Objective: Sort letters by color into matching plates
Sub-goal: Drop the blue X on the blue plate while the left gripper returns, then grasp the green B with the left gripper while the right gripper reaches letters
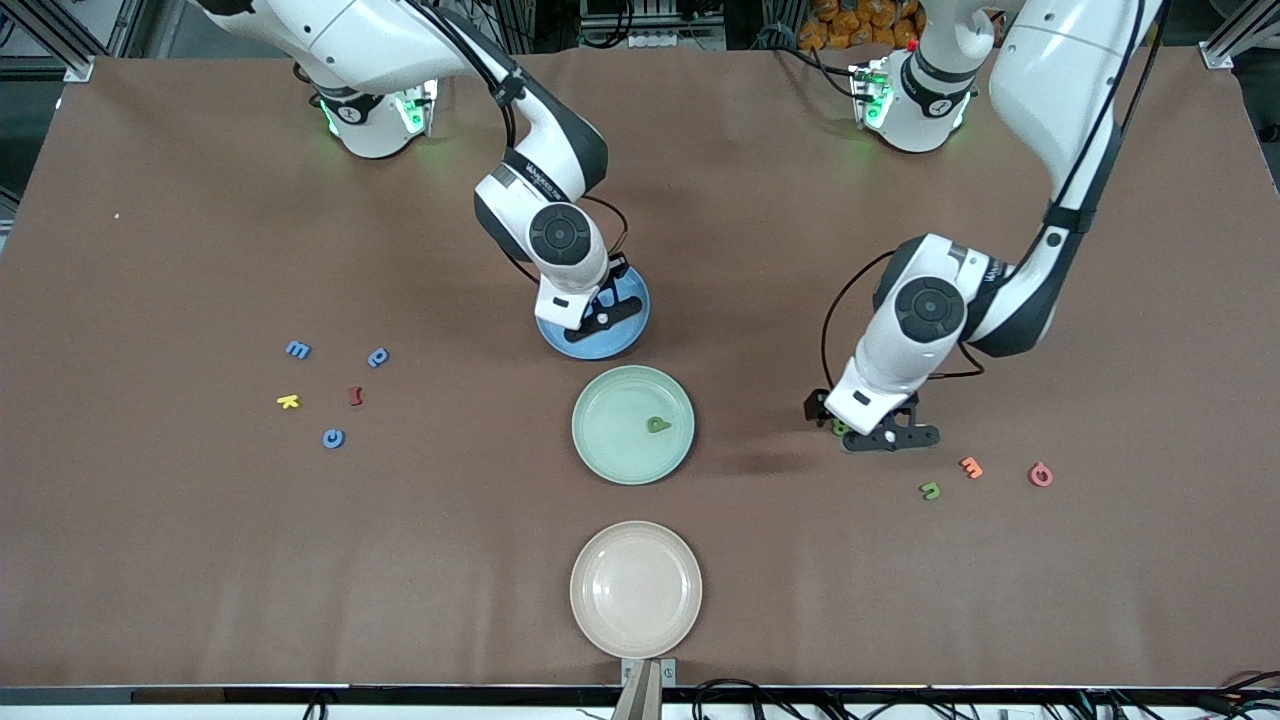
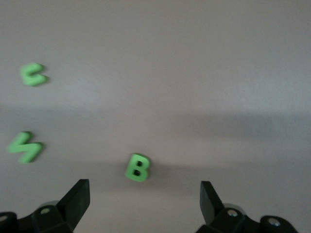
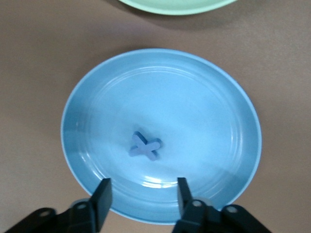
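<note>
The blue plate lies nearest the robots' bases, and the mint green plate lies next to it, nearer the front camera. A green letter lies in the green plate. My right gripper hangs open and empty over the blue plate, where a blue X letter lies below my right gripper. My left gripper is open well above the table near a green B, which lies just ahead of my left gripper. Two more green letters lie nearby. Three blue letters lie toward the right arm's end.
A beige-pink plate lies near the table's front edge. A yellow letter and a dark red letter lie among the blue ones. An orange letter and a pink letter lie beside a green letter.
</note>
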Robot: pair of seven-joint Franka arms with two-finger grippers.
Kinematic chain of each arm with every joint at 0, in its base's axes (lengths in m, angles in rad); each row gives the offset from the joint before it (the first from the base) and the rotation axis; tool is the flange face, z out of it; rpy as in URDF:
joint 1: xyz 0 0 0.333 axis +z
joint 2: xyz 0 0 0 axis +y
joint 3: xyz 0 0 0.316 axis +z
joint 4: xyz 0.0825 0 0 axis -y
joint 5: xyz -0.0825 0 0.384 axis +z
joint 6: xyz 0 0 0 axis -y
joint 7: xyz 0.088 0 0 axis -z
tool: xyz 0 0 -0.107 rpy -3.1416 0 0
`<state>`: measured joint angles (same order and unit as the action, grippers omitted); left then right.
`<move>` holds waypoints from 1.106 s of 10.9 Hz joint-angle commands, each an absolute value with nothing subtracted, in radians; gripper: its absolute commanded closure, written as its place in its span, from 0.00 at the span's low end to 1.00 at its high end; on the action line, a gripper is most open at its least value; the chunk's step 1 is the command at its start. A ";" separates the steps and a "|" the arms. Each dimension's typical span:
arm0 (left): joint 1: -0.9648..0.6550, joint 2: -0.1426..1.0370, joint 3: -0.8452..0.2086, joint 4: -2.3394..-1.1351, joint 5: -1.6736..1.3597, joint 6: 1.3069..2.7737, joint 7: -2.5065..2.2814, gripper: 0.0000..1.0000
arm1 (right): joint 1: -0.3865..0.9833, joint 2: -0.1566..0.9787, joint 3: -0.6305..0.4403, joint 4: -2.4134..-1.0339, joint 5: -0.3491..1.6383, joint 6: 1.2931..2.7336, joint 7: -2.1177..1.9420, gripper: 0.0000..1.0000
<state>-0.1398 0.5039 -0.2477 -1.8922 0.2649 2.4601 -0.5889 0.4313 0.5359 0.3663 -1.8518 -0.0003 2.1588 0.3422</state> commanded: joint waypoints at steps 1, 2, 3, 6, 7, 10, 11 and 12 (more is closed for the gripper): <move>-0.117 0.501 -0.252 -1.993 0.272 2.580 -0.371 0.00 | 0.391 0.494 0.359 -1.876 -0.018 2.155 0.364 0.00; -0.112 0.508 -0.253 -1.999 0.268 2.580 -0.347 0.00 | 0.362 0.480 0.345 -1.861 -0.018 2.122 0.364 0.00; -0.112 0.534 -0.255 -1.999 0.268 2.580 -0.344 0.00 | 0.316 0.470 0.327 -1.821 -0.018 2.053 0.357 0.00; -0.109 0.603 -0.253 -1.973 0.267 2.586 -0.331 0.00 | 0.148 0.469 0.321 -1.773 -0.026 1.999 0.354 0.00; -0.101 0.627 -0.253 -1.945 0.267 2.588 -0.331 0.00 | 0.112 0.474 0.302 -1.775 -0.078 2.000 0.354 0.00; -0.098 0.638 -0.250 -1.937 0.268 2.588 -0.301 0.03 | 0.020 0.506 0.240 -1.770 -0.140 2.012 0.347 0.00; -0.098 0.647 -0.250 -1.931 0.265 2.588 -0.302 0.47 | 0.015 0.546 0.215 -1.743 -0.138 2.025 0.339 0.00; -0.098 0.649 -0.250 -1.924 0.264 2.588 -0.316 0.99 | 0.009 0.576 0.187 -1.708 -0.140 2.028 0.339 0.00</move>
<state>-0.1061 0.6246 -0.2459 -1.9522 0.2661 2.5842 -0.3304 0.0261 0.5035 0.2197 -1.7715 -0.1204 2.0169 0.3348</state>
